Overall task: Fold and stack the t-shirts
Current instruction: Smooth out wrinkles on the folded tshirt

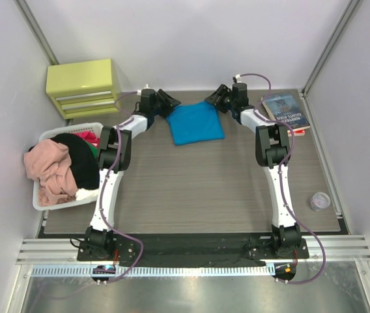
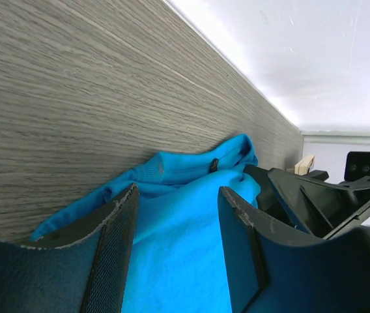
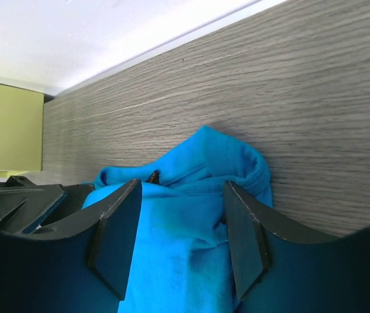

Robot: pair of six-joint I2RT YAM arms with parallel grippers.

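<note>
The folded blue shirt (image 1: 197, 124) lies flat at the far middle of the table (image 1: 198, 189), with the left gripper (image 1: 167, 102) at its far left corner and the right gripper (image 1: 212, 98) at its far right corner. Both grippers' fingers stand apart, low over the shirt's edge, with blue cloth showing in the gap. The other shirts (image 1: 58, 166) are heaped in the basket (image 1: 39, 202) at the table's left edge.

Seen from above, the left gripper (image 1: 172, 103) and right gripper (image 1: 211, 99) cover the far corners of the blue shirt (image 1: 197, 125). Each wrist view cuts that shirt off at its bottom edge. Right of the shirt, lettering on the book (image 1: 285, 109) is too small to read.
</note>
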